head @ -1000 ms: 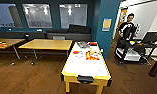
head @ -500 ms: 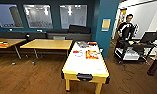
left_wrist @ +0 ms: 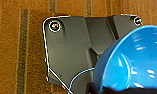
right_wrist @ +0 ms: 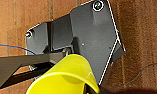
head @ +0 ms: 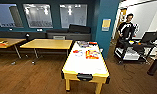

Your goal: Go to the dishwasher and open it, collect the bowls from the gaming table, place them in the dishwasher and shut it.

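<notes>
Wooden plank flooring ran beneath the glossy white, yellow-rimmed gaming table point(head: 69, 67) at twelve o'clock. Left wrist view showed a bright blue round plastic bowl point(left_wrist: 134, 62), seemingly grasped at its rim; it looked light, stiff and slippery. The right gripper seemingly gripped the yellow cup point(right_wrist: 66, 75).

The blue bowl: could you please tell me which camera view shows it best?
The left wrist view: the blue bowl appears large there, its rim and glossy inside plain. The head view looks over the gaming table, and the right wrist view has a yellow cup instead.
</notes>
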Tool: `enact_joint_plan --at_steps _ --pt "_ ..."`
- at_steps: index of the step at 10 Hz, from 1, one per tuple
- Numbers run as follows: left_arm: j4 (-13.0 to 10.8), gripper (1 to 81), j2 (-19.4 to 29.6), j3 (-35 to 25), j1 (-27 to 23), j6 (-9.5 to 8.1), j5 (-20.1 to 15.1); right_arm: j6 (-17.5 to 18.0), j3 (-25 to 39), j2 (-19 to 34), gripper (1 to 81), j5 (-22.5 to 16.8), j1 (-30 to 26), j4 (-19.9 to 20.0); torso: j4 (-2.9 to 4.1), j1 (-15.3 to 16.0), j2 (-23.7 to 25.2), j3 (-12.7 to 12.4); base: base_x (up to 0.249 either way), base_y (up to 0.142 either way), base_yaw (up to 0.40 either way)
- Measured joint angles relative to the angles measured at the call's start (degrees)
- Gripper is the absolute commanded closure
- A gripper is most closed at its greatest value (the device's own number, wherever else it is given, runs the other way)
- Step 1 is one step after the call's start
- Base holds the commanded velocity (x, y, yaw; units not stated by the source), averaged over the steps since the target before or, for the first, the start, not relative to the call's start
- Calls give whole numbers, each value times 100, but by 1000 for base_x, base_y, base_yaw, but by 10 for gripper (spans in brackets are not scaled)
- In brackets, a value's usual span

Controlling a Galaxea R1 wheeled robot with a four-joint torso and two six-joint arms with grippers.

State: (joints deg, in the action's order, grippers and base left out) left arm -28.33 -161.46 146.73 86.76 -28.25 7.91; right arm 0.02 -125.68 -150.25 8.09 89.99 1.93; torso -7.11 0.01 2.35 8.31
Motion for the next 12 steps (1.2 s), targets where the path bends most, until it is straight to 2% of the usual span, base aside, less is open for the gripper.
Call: enact_joint_plan --at_steps 3,5,12 --pt "0 811 0 0 -5 -2 2 0 -6 -63 811 -2 0 0 0 0 0 0 0 0 0" --pt "-2 811 0 -1 -5 -2 2 -2 -23 -57 811 -2 0 -2 0 2 0 0 0 0 -194" --pt "-6 811 -17 11 -22 -2 7 -2 -61 -96 811 -11 46 -11 0 5 -2 0 0 0 -384"
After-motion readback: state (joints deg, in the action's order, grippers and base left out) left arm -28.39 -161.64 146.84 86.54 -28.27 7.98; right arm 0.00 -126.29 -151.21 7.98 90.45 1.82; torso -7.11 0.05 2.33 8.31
